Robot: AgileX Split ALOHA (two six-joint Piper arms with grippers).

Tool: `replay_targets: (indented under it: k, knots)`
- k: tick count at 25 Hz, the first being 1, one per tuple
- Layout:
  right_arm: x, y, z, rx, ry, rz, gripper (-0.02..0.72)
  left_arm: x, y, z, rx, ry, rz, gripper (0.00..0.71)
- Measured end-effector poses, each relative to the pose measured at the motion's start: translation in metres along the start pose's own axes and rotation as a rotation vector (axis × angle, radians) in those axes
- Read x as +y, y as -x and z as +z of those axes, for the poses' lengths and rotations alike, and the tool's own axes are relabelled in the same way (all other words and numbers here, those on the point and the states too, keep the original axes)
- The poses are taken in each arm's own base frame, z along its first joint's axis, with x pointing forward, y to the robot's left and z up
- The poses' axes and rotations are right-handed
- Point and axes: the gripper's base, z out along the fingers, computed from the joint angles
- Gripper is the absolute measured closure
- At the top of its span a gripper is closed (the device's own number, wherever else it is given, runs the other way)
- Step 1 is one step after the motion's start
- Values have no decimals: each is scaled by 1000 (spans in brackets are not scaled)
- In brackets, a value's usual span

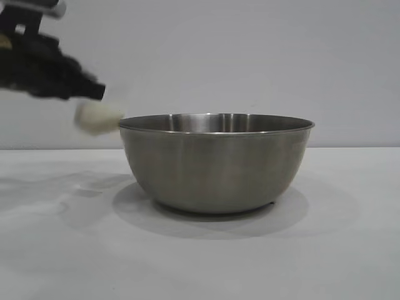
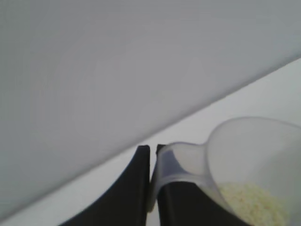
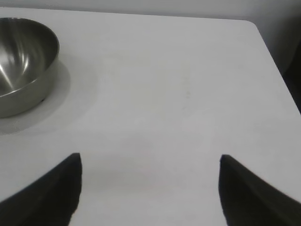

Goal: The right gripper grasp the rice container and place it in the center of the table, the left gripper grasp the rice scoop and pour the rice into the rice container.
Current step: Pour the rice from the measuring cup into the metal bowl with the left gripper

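Our left gripper (image 1: 94, 94) hangs in the air at the left of the exterior view, just beside the bowl's (image 1: 215, 162) rim and a little above it. Its fingers (image 2: 131, 188) are nearly together, pinched on the loop handle of the scoop (image 2: 254, 160), which we see clearly in the left wrist view. The scoop is off the table (image 1: 200, 256) and sits about level with the bowl's rim, just outside it on the left. Rice (image 2: 251, 202) lies in the bottom of the scoop as a pale, whitish heap. In the exterior view the scoop (image 1: 97, 117) is blurred, so we cannot tell how far it is tilted.

The bowl stands upright on the table, near the middle of the exterior view. In the right wrist view we see no rice in the part of the bowl's (image 3: 21, 61) inside that shows.

Our right gripper (image 3: 149, 188) is well apart from the bowl, above bare table (image 3: 178, 84), with its fingers (image 3: 56, 193) spread wide and nothing between them.
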Motion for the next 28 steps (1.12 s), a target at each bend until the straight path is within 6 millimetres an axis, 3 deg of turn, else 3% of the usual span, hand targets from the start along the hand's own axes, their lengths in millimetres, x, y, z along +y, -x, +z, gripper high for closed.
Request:
replay_targets:
  k: [8, 13, 17, 28]
  knots:
    - [0, 0, 0, 0, 0, 0, 192, -8, 16, 10, -137, -149, 309, 710]
    - [0, 0, 0, 0, 0, 0, 192, -24, 26, 14, -205, -194, 482, 710]
    - [0, 0, 0, 0, 0, 0, 192, -31, 31, 16, -247, -193, 660, 710]
    - [0, 0, 0, 0, 0, 0, 192, -43, 42, 21, -336, -186, 924, 710]
